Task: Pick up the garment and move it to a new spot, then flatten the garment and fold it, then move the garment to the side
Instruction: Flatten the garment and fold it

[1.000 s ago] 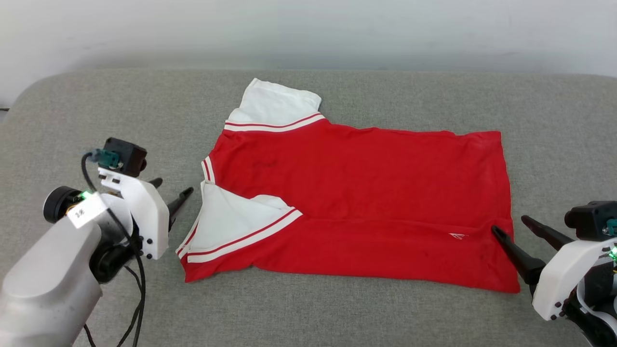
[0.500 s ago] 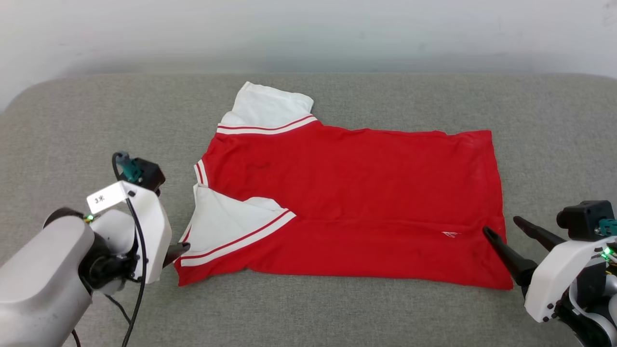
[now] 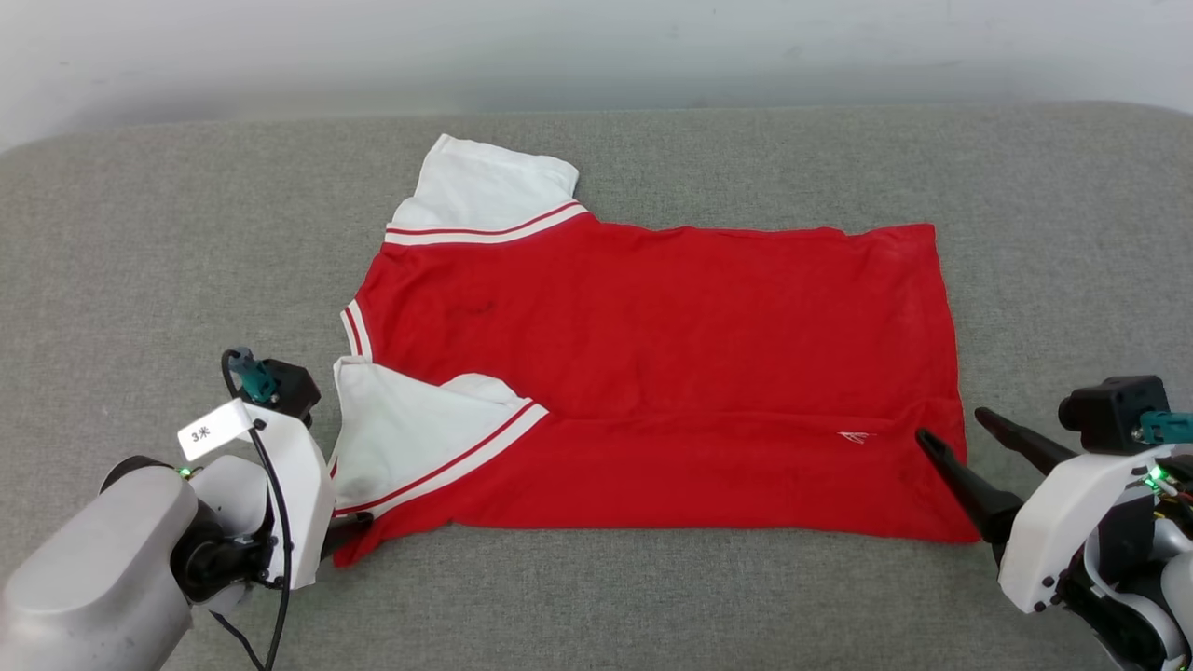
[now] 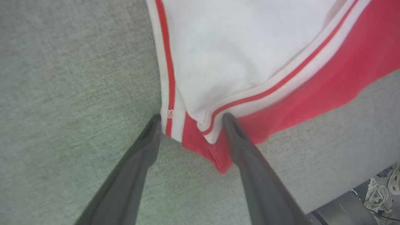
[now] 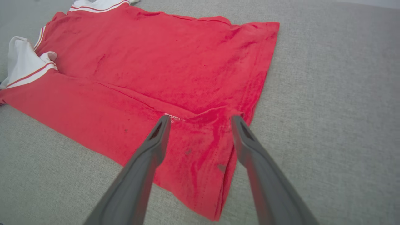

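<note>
Grey fabric surface (image 3: 652, 606); pale wall (image 3: 596, 47) behind; pale cords (image 4: 373, 187) beyond edge.

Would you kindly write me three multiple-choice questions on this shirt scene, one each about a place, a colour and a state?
1. Where is the left gripper relative to the garment?
A. at its hem end
B. at its near collar-end corner
C. over its middle

2. What colour is the far sleeve?
A. white
B. blue
C. grey

3. What state is the right gripper in?
A. shut on the cloth
B. shut and empty
C. open

Answers:
1. B: the left wrist view shows its fingers on either side of that corner, just below the folded-in near sleeve.
2. A: in the head view it is plain white above the striped trim.
3. C: the right wrist view shows its fingers well apart over the red cloth, pinching nothing.
</note>
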Tool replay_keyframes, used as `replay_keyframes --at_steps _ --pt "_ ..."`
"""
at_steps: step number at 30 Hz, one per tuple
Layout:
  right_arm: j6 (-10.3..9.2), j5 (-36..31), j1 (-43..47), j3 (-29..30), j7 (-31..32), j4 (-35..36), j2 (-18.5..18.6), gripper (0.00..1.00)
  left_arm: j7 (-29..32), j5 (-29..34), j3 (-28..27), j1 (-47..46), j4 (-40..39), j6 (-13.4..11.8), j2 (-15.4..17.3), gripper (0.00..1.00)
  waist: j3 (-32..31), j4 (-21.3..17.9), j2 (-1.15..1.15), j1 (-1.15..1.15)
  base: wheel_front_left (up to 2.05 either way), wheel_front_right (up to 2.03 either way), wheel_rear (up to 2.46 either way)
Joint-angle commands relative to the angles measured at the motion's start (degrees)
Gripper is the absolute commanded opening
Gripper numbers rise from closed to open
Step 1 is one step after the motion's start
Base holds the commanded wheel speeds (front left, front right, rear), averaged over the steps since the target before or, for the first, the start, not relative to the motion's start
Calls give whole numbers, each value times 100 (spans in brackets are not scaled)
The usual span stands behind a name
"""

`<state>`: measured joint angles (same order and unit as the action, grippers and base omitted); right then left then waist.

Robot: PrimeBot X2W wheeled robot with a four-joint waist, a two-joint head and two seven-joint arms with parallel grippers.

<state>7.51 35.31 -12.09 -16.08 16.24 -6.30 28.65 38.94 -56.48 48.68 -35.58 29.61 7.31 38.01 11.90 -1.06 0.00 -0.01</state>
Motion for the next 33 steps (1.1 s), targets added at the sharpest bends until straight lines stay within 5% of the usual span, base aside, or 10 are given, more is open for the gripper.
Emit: replay_keyframes --at_steps 1,3,12,23,33 --pt "-5 20 -91 14 -1 -3 22 100 20 26 250 321 210 -23 -172 100 -14 -2 0 1 0 0 0" --pt "-5 25 -89 38 13 16 80 100 -58 74 338 320 223 -6 -151 0 -50 2 0 1 0 0 0" --pt "-5 53 -347 206 417 277 630 100 -741 83 276 24 -286 -1 202 0 -283 103 0 1 0 0 0" --pt "-6 603 -585 -124 2368 331 1382 100 -1077 206 274 -55 -949 -9 439 0 -308 231 0 1 0 0 0" --pt "-6 566 -792 -738 2658 -549 780 100 -1099 395 349 -231 -1252 -89 372 0 21 393 0 1 0 0 0"
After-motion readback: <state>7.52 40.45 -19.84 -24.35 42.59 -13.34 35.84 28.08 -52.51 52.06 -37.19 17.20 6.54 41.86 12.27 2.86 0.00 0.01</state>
